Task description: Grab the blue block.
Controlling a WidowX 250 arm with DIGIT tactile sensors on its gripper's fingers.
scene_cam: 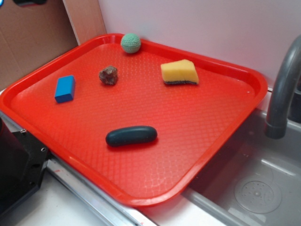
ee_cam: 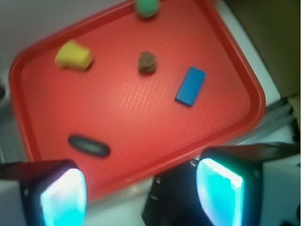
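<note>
While my gripper [ee_cam: 141,195] hangs high above the near edge of the red tray [scene_cam: 221,136], its two fingers stand wide apart with nothing between them, their pads [ee_cam: 63,197] glowing pale cyan at the bottom of the wrist view. Between and below those fingers I see only the tray's rim and a dark block of hardware just outside it. My gripper just shows at the top left corner of the exterior view. From my wrist, the blue block [ee_cam: 191,86] lies well ahead of the fingers and a little to the right of the midline, roughly in line with the right-hand finger, and nothing of mine touches it. It lies flat on the tray floor, turned at a slant to the tray's sides. In the exterior view the blue block [scene_cam: 65,88] sits toward the tray's left side, near the rim there, apart from everything else. Nearest to it is a brown rock [scene_cam: 108,75], off toward the tray's middle. A green ball [scene_cam: 130,43] rests against the far rim, a yellow sponge [scene_cam: 179,72] lies farther right, and a dark teal pill-shaped object [scene_cam: 131,135] lies alone toward the front. Beside the tray there is a grey sink [scene_cam: 258,183] with a grey faucet [scene_cam: 282,89].
</note>
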